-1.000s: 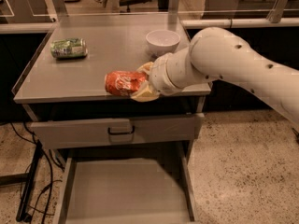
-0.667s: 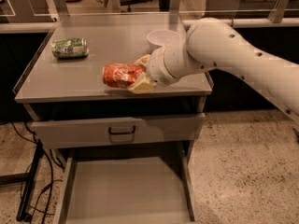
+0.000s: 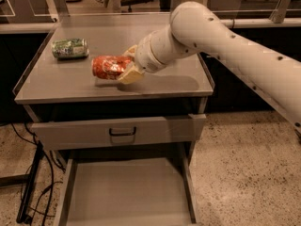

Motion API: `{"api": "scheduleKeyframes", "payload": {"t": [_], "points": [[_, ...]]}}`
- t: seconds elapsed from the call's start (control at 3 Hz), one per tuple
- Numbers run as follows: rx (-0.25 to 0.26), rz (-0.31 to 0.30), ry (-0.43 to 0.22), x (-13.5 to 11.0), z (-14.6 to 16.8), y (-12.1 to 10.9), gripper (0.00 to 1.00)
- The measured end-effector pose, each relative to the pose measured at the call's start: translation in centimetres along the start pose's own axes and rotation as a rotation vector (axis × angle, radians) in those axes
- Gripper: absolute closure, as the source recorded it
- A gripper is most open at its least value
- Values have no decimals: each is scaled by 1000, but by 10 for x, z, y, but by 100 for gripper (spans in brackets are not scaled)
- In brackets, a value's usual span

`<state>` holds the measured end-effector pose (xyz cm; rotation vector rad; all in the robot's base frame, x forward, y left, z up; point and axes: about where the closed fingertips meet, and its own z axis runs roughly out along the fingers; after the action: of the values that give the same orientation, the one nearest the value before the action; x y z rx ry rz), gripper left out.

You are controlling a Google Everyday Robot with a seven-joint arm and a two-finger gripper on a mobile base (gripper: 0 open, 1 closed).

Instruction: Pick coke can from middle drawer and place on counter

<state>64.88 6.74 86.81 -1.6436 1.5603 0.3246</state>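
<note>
The glossy, cylindrical coke can (image 3: 109, 67) is being clasped sideways by the cream gripper (image 3: 128, 64), centre-left of frame, over the matte grey counter (image 3: 155, 86). Since a second ago it is being carried leftward, nearer the green can (image 3: 69, 48).

The grey counter (image 3: 70, 86) carried a green can (image 3: 69, 48), lying on its side near its back left. Over its middle, the gripper (image 3: 127, 65) clasped the coke can (image 3: 108, 67).
</note>
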Motion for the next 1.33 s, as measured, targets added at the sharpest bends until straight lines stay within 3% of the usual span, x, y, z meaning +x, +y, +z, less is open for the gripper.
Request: {"api": "scheduleKeyframes", "payload": {"t": [0.67,1.33], "points": [[-75,6,23,-1,42,-12,100],[-76,5,23,-1,43,-12,57]]}}
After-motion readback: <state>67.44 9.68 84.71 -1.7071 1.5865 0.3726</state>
